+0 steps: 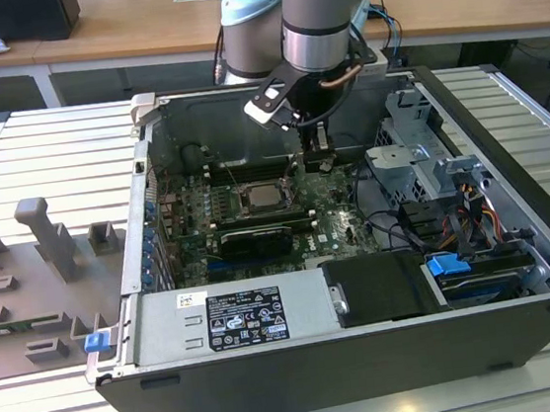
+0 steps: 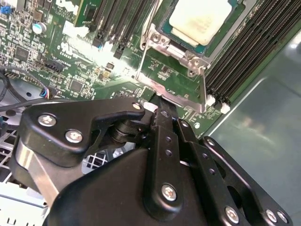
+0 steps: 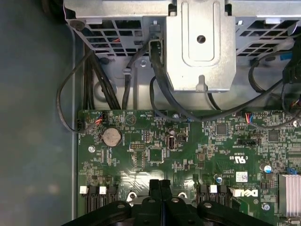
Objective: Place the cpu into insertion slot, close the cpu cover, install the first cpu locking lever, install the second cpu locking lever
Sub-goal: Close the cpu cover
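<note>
Partly hidden behind the gripper (image 2: 163, 113), whose fingers (image 3: 154, 187) press together, the cover (image 2: 175, 93) stands tilted up off the chip (image 2: 201, 21), which lies in its slot (image 2: 157, 41); we cannot tell whether the fingertips touch the cover's edge. Long memory slots (image 2: 249, 52) crowd the slot's sides, and the arm (image 1: 318, 12) reaches steeply down into the open case (image 1: 304, 372).

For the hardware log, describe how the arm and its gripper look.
The arm is a grey cylinder with a pale blue joint cap. Black cables loop beside the wrist. The gripper is matte black, built of rounded linkage bars fastened with silver screws.
</note>
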You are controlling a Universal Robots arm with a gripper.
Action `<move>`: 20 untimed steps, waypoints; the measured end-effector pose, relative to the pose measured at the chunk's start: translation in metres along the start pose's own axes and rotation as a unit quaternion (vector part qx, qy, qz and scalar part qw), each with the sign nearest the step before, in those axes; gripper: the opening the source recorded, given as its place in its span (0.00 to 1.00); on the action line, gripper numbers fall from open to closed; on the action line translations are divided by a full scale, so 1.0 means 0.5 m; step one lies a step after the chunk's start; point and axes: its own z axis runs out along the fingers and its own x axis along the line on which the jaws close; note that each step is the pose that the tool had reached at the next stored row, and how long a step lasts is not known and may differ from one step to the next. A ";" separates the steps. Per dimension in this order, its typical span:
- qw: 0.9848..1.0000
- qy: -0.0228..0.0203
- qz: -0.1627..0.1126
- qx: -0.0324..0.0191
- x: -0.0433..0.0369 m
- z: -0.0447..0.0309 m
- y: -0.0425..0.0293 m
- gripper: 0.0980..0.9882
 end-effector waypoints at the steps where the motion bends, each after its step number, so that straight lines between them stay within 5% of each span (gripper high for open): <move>1: 1.000 0.000 0.000 0.000 0.000 0.000 -0.002 0.01; 20: 1.000 0.000 0.000 0.000 0.000 -0.002 -0.061 0.01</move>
